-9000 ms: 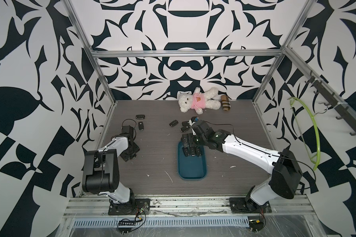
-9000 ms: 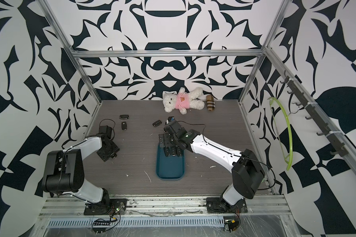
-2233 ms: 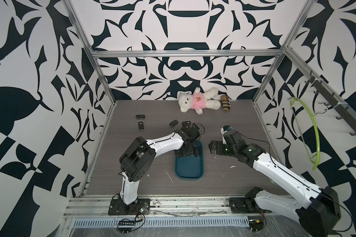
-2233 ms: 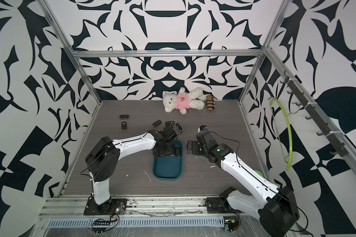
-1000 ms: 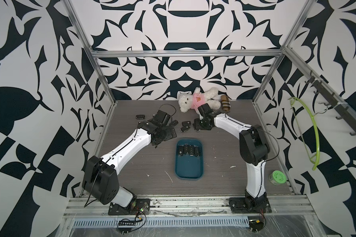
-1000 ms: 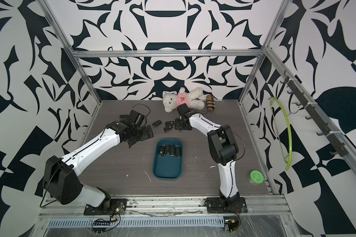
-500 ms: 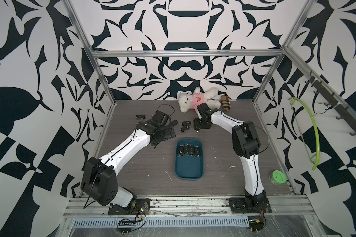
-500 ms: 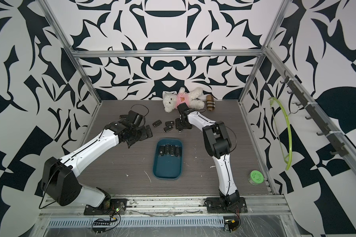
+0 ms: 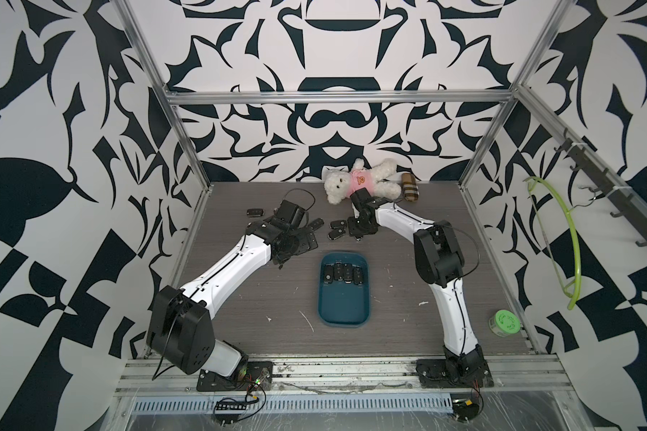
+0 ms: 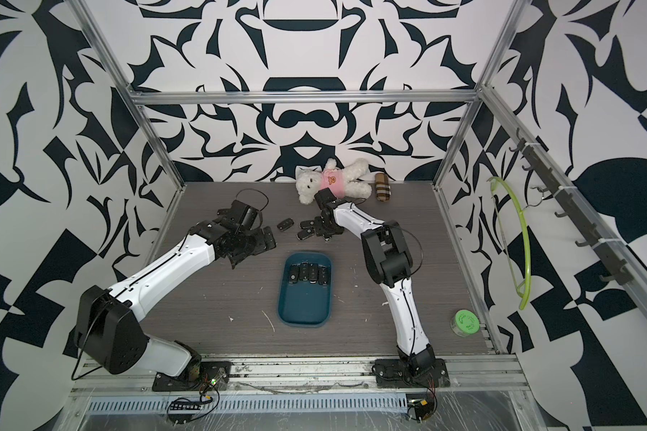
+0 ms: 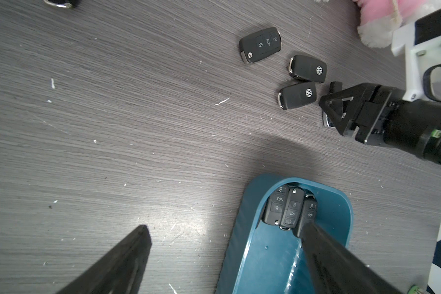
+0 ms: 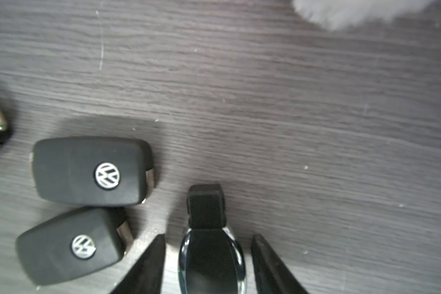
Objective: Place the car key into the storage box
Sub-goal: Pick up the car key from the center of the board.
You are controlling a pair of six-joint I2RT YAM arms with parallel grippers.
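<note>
- The grey wood-grain table (image 9: 396, 298) fills most of my feed, boxed in by the patterned walls.
- The left arm (image 9: 232, 268) stretches from its base toward the far left of the table. The right arm (image 9: 441, 261) is folded forward with its wrist low near the back.
- The storage box (image 9: 343, 309) sits mid-table between the two arms. Four fobs (image 9: 343, 275) lie in a row at its far end, and the near part of its floor is bare.
- The teddy bear (image 9: 357, 183) in a pink shirt lies against the back wall.
- The left gripper (image 11: 224, 227) hangs over the table off the box's far left corner. Its jaws are spread wide with nothing between them.
- The right gripper (image 12: 208, 238) is down at the table just past the box's far end. Its jaws are partly apart and straddle the car key, with a slim gap on each side; I see no contact.
- A plaid pouch (image 9: 409, 187) lies just beside the bear, and a green-lidded jar (image 9: 504, 323) stands near the right edge, well apart from the rest.
- The car key (image 12: 211, 257), glossy black with a chrome rim, lies flat on the table outside the box, near the bear.
- Two badge-up fobs (image 12: 92, 170) lie just beside it, with a button-side-up fob (image 11: 260, 44) near them.
</note>
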